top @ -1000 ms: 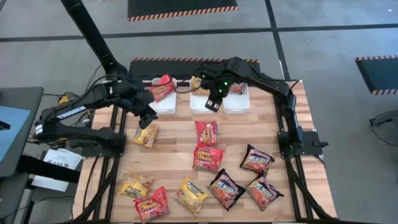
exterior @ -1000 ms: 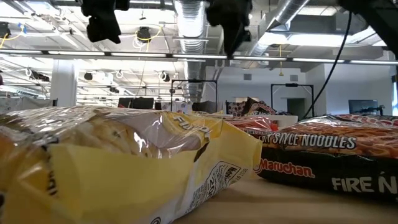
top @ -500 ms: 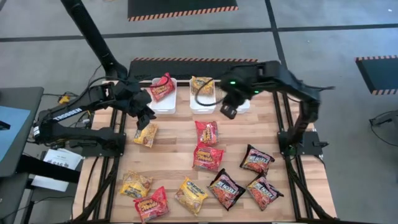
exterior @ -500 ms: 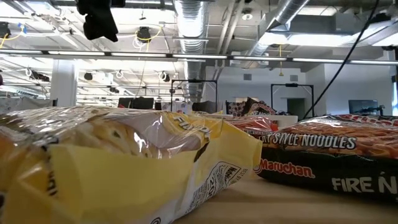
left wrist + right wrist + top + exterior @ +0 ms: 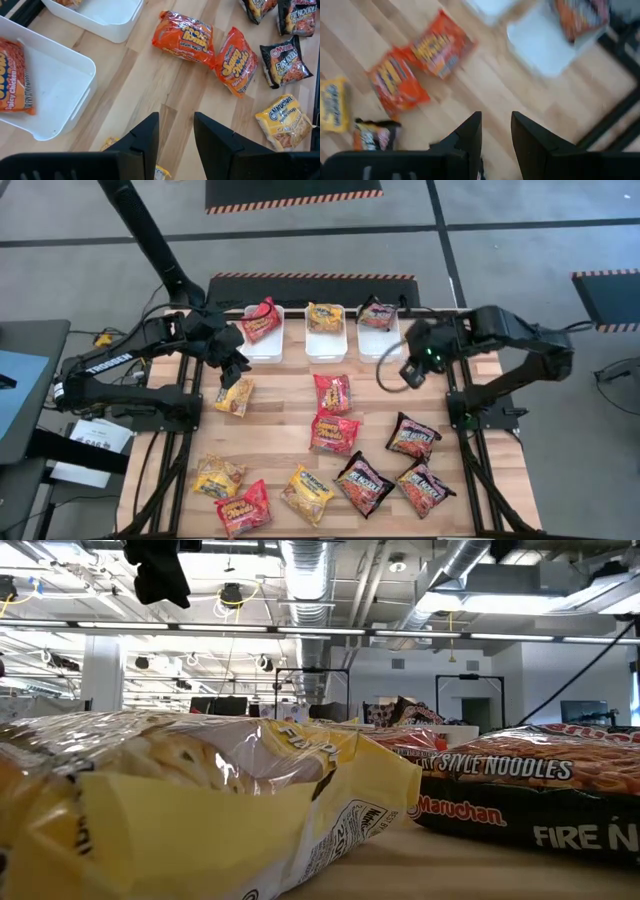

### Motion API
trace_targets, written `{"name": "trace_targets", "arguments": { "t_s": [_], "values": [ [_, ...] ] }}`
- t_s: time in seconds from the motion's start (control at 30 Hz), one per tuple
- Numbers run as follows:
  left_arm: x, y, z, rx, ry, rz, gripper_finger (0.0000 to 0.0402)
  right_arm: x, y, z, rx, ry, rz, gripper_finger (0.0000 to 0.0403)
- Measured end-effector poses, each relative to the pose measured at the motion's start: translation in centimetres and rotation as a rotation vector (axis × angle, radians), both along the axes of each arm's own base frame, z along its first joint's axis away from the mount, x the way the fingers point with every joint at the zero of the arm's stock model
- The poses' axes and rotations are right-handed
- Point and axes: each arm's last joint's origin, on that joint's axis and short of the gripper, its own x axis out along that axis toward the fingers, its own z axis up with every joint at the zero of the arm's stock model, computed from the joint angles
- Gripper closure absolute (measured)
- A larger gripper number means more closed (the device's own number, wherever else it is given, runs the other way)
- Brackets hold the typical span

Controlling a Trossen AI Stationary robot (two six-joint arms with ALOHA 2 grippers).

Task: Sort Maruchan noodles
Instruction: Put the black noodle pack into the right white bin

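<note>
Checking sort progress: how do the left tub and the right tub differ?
The left tub holds a red packet lying tilted across its rim; the right tub holds a dark packet at its far end. The left claw hovers close to the left tub; the right claw is beside the right tub. Both are white rectangular tubs, each with one packet.

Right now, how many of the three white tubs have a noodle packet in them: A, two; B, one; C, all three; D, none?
C: the high view shows a red packet in the left tub, a yellow packet in the middle tub and a dark packet in the right tub.
</note>
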Motion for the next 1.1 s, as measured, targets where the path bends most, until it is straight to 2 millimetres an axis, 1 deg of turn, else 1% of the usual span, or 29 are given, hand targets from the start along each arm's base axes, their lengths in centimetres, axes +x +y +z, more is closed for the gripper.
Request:
{"name": "trace_targets", "arguments": {
  "t_s": [0.17,0.27,0.43,0.6,0.73,0.83,1.1],
  "values": [
    [0.0,0.0,0.0,-0.023,-0.004,0.024,0.0294,-2.2,1.3,-3.1,0.090,0.025,-0.027,0.0272],
    [0.0,0.0,0.0,-0.025,-0.005,0.026,0.0294,-3.1,2.1,-4.6,0.141,-0.004,-0.006,0.0272],
    [0.0,0.0,0.0,-0.046,-0.008,0.049,0.0294,-4.3,3.1,-6.5,0.226,-0.096,0.057,0.0272],
    [0.0,0.0,0.0,-0.072,-0.013,0.076,0.0294,-4.4,4.2,-8.4,0.297,-0.197,0.154,0.0272],
    [0.0,0.0,0.0,-0.098,-0.018,0.104,0.0294,-4.3,5.0,-9.8,0.313,-0.214,0.208,0.0265],
    [0.0,0.0,0.0,-0.111,-0.020,0.117,0.0294,-4.1,5.4,-10.9,0.319,-0.200,0.237,0.0249],
    [0.0,0.0,0.0,-0.118,-0.021,0.124,0.0294,-2.9,6.8,-13.2,0.394,-0.273,0.325,0.0188]
  ]
}}
